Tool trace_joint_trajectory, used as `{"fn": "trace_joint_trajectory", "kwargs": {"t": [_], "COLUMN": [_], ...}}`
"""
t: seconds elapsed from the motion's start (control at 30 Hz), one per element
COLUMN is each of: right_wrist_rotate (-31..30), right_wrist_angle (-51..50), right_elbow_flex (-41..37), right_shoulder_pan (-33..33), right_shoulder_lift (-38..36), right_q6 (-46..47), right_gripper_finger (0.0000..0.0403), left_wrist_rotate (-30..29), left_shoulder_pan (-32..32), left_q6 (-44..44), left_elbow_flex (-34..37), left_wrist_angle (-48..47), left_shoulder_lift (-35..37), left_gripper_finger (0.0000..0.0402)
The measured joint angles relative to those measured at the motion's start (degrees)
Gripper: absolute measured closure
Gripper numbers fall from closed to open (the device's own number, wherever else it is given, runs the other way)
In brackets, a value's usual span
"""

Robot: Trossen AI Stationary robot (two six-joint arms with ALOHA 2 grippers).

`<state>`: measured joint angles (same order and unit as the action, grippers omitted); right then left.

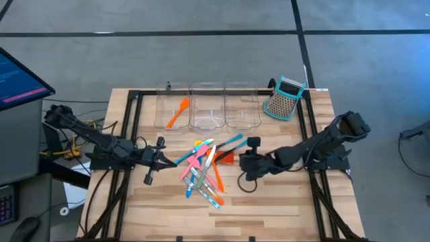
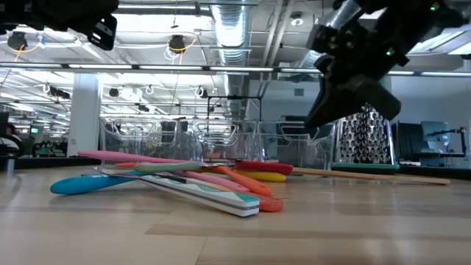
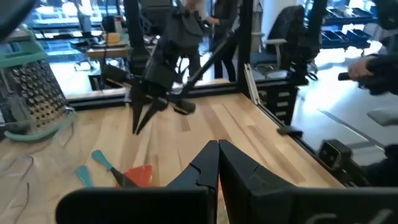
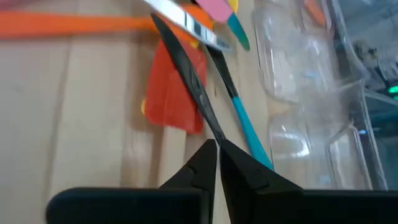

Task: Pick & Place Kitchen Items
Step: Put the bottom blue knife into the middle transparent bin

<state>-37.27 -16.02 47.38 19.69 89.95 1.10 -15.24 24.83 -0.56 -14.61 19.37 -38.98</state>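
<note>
Desk, wooden, with three clear bins along its far edge and a box grater beside them.

Done so far, as judged: one orange spatula lies in the leftmost bin. The other two bins appear to hold nothing.

Left to do: the heap of utensils at mid-desk, about ten pieces, crossing and overlapping. Includes pink, teal, blue and yellow spoons, an orange piece, a red spatula and a slim black piece lying across it.

Right pincer: just beside the heap on its right, above the red spatula. Fingers look pressed together or nearly so, holding nothing.

Left pincer: left of the heap, fingers pressed together, empty, moving.

Hard to make out: exact count in the heap, since pieces cover each other; the bins' contents through their clear walls in the low view; whether the right pincer touches the desk.
</note>
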Motion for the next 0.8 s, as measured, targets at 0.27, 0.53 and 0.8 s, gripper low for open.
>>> {"fn": "trace_joint_trajectory", "kwargs": {"t": [0.27,0.53,0.8], "right_wrist_rotate": [5.7,9.0,9.2], "right_wrist_angle": [-13.7,-15.0,-14.9], "right_elbow_flex": [7.4,7.6,7.6], "right_shoulder_pan": [-3.9,-7.2,-9.0], "right_shoulder_lift": [4.3,5.1,5.0], "right_q6": [-0.2,-1.1,-3.3], "right_gripper_finger": [0.0392,0.0395,0.0401], "left_wrist_rotate": [-0.9,-1.4,-1.4], "left_shoulder_pan": [-2.5,-3.4,-3.7], "left_q6": [1.2,1.3,1.4], "left_elbow_flex": [0.0,0.1,0.0], "left_wrist_angle": [10.1,17.0,21.4], "left_shoulder_lift": [-10.9,-19.2,-22.3], "left_gripper_finger": [0.0401,0.0401,0.0401]}}
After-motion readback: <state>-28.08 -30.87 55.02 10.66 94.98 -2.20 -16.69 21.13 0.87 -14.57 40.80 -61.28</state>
